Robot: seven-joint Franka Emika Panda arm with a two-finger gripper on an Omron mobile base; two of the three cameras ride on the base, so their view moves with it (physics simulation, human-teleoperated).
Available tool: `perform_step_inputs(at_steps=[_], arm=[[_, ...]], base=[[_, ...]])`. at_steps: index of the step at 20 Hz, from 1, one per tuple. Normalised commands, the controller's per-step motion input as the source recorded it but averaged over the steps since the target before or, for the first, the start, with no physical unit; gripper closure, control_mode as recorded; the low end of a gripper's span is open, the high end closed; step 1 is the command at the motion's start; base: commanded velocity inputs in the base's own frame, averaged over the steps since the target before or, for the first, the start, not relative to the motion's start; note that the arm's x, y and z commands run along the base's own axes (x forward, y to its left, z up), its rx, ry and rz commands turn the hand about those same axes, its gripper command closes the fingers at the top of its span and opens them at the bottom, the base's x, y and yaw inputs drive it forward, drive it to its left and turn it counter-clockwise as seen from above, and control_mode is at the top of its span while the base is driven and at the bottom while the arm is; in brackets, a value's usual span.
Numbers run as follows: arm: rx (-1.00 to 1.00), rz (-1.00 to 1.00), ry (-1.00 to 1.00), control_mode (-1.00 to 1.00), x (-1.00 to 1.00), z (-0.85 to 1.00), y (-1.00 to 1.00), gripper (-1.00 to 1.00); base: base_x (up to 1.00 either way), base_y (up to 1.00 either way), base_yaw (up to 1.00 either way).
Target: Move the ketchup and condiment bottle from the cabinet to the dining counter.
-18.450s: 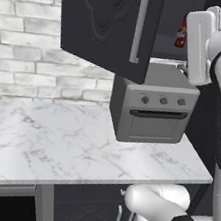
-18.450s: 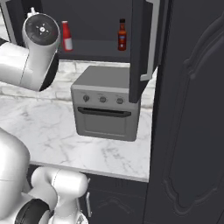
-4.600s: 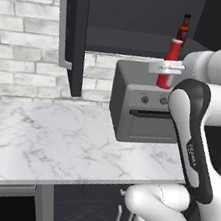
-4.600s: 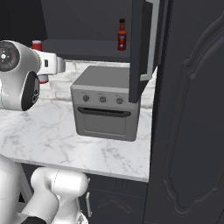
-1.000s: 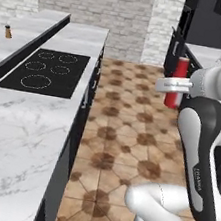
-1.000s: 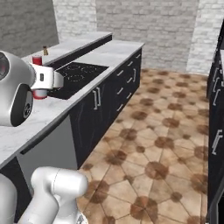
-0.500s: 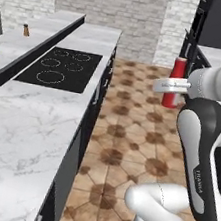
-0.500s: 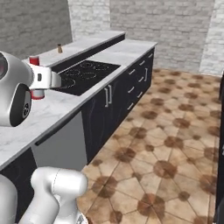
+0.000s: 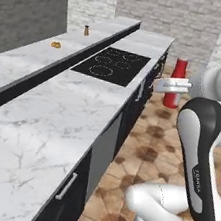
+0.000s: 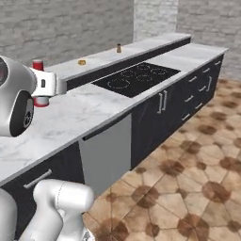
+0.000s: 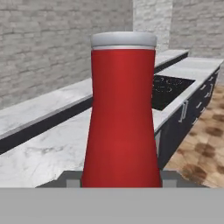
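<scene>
**Ketchup bottle carried upright in the end effector beside a long marble counter**

The largest surface is the white, grey-veined marble counter point(image 9: 54, 124), which runs from the near foreground to the far brick wall; its outer edge borders a wide stretch of brown patterned tile floor point(image 9: 154, 134) that lies open along the whole run of dark base cabinets point(image 10: 183, 108). Behind the working surface, a raised marble ledge point(image 9: 34, 60) runs parallel to it, stepped up above a dark band. A black cooktop point(image 9: 112, 64) with ringed burners is set flush into the counter, close to its front edge. On the raised ledge, well apart from the arm, stand a small brown shaker point(image 9: 86, 30) and, nearer the camera, a small orange-brown item point(image 9: 55, 44) too small to identify.

The white arm extends over the floor side of the counter edge in the left base view. The end effector point(image 9: 174, 86) is clenched on the ketchup point(image 9: 176, 82), gripping the bottle around its middle, with a fingertip point(image 11: 70, 178) showing on each side of it in the hand view. The ketchup stands upright, red-bodied, narrowing toward a whitish cap point(image 11: 124, 40), and is held in the air, touching neither the counter nor the ledge. In the right base view the bottle point(image 10: 40, 82) shows partly behind the arm's wrist, against the near end of the ledge.
</scene>
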Motion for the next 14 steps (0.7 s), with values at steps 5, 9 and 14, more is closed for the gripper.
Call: perform_step_inputs(at_steps=[5, 9, 14], arm=[[0.00, 0.00, 0.00, 1.00, 0.00, 0.00, 0.00, 1.00], [0.00, 0.00, 0.00, 1.00, 0.00, 0.00, 0.00, 1.00], [0.00, 0.00, 0.00, 1.00, 0.00, 0.00, 0.00, 1.00]], base=[[-0.29, 0.00, 0.88], [-0.23, 0.00, 0.93], [-0.25, 0.02, 0.61]])
